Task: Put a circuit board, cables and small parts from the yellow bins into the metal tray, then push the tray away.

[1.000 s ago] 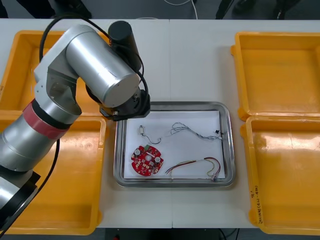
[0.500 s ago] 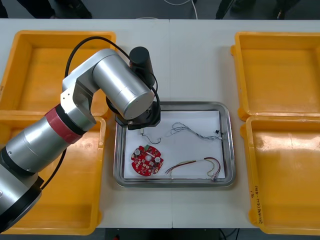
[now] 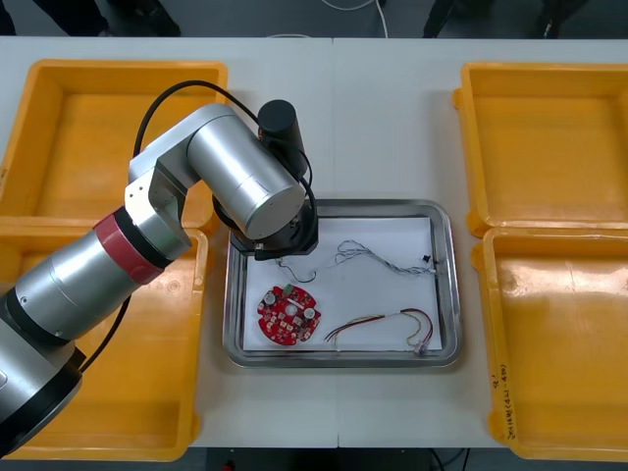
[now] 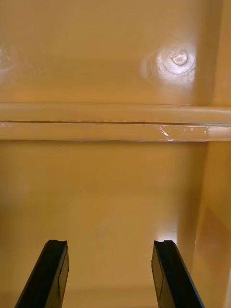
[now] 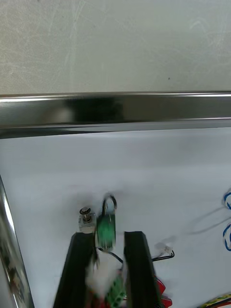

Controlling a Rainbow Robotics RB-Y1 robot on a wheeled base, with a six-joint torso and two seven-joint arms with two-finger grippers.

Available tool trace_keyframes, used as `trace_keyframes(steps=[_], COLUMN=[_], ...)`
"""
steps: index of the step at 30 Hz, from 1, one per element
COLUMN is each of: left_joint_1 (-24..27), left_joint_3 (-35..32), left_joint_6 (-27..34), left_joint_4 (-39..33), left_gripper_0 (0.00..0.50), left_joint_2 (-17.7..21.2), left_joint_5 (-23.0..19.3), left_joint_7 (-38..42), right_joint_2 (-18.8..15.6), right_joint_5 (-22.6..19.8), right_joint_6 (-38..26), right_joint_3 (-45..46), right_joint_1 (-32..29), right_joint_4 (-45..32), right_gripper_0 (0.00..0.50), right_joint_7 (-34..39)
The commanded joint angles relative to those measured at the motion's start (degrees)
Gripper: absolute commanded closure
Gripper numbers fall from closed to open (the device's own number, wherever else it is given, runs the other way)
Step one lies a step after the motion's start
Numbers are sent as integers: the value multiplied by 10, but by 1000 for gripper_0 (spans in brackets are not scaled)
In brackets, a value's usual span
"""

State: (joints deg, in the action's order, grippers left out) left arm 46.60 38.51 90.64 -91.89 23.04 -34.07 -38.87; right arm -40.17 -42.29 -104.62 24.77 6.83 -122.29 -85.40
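Note:
My left arm (image 3: 250, 191) reaches over the far left corner of the metal tray (image 3: 446, 294). In the left wrist view my left gripper (image 5: 108, 236) is partly open by a small green part (image 5: 106, 230) with a black cable (image 5: 110, 199), just above the tray's white inside. A small metal part (image 5: 85, 219) lies by one fingertip. A round red circuit board (image 3: 287, 315), a blue and white cable (image 3: 378, 257) and a red and yellow cable (image 3: 383, 324) lie in the tray. My right gripper (image 4: 110, 274) hangs open over a bare bin floor (image 4: 115, 202).
Two yellow bins (image 3: 59, 128) stand on the left and two (image 3: 549, 128) on the right of the tray. The rim between two bins (image 4: 115, 122) runs ahead of the right fingers. The tray's shiny far wall (image 5: 115, 110) lies ahead of the left fingers, bare table beyond it.
The left arm has swung right and dropped towards the tray's far left corner. Its wrist now covers the small metal part there. The things in the tray have not moved.

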Motion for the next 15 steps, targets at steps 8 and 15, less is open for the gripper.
trace_keyframes(steps=[8, 15], left_joint_1=[24, 29], left_joint_3=[7, 7], left_joint_6=[-6, -5], left_joint_4=[-6, -7], left_gripper_0=[0, 0], left_joint_2=[-11, -6], left_joint_5=[-7, -10], left_joint_7=[37, 38], right_joint_2=[4, 4], right_joint_5=[2, -2], right_joint_6=[-2, -3], right_joint_3=[-1, -2], right_joint_1=[-9, -9], right_joint_4=[-19, -19], right_gripper_0=[0, 0], right_joint_7=[26, 30])
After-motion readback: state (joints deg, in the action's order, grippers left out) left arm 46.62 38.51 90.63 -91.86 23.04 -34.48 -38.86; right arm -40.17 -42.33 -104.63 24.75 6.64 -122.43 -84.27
